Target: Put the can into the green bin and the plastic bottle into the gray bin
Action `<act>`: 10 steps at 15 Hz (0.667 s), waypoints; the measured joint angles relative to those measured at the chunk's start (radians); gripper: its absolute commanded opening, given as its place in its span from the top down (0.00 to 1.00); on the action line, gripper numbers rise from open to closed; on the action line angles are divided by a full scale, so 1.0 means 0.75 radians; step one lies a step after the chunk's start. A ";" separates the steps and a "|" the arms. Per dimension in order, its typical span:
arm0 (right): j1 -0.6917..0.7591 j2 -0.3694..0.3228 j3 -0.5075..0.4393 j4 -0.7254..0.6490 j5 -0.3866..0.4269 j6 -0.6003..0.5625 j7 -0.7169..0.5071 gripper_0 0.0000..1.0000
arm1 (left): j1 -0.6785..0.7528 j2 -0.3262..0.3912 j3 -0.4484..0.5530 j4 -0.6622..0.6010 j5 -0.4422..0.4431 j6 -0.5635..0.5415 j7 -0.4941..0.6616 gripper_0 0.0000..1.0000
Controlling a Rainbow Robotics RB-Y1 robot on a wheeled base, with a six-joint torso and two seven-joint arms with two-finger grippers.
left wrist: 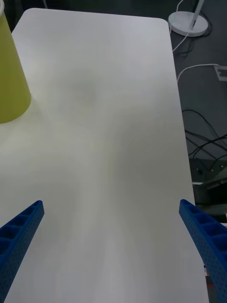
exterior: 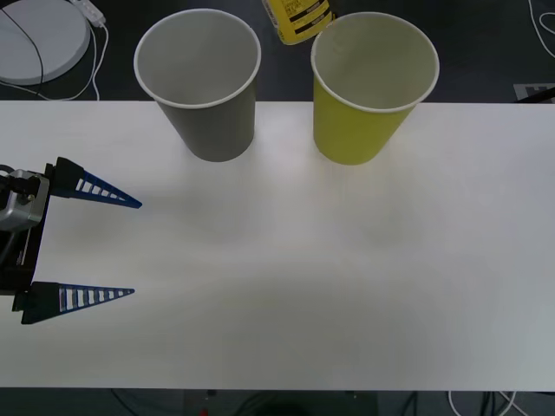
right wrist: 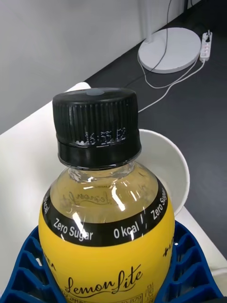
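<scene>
The plastic bottle (right wrist: 106, 222) sits pinched between the blue ribbed fingers (right wrist: 28, 265) of the right end effector (right wrist: 113, 279), its black cap (right wrist: 97, 125) uppermost in the right wrist view and its yellow label reading "LemonLite", "Zero Sugar" and "0 kcal"; in the front view the plastic bottle (exterior: 297, 19) hangs above the far edge of the bench (exterior: 286, 286), between the rims of the two cups and nearer the green one. The gray bin (exterior: 201, 82) stands upright at the far side of the bench, left of centre, white inside; the green bin (exterior: 371, 87) stands upright just to its right, the two apart, also white inside. The left end effector (exterior: 87, 243) is well above the left part of the bench, its two blue fingers (exterior: 95, 189) spread wide with bare bench between them. Beyond the bench lie dark floor, cables and a round white stand base (exterior: 39, 39) at far left.
</scene>
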 measured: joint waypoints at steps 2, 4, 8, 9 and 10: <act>-0.048 0.063 0.027 0.092 0.015 0.001 0.001 1.00 | 0.000 0.000 0.000 0.000 0.000 0.000 0.000 0.00; -0.085 0.121 0.051 0.172 0.035 0.002 0.001 1.00 | 0.000 0.000 0.000 0.000 0.000 0.000 0.000 0.00; -0.155 0.239 0.104 0.334 0.073 0.008 0.000 1.00 | 0.000 0.000 0.000 0.000 0.000 0.000 0.000 0.00; -0.173 0.276 0.115 0.382 0.085 0.010 0.001 1.00 | 0.000 0.000 0.000 0.000 0.000 0.000 0.000 0.00; -0.191 0.313 0.126 0.433 0.098 0.010 0.000 1.00 | 0.000 0.000 0.000 0.000 0.000 0.000 0.000 0.00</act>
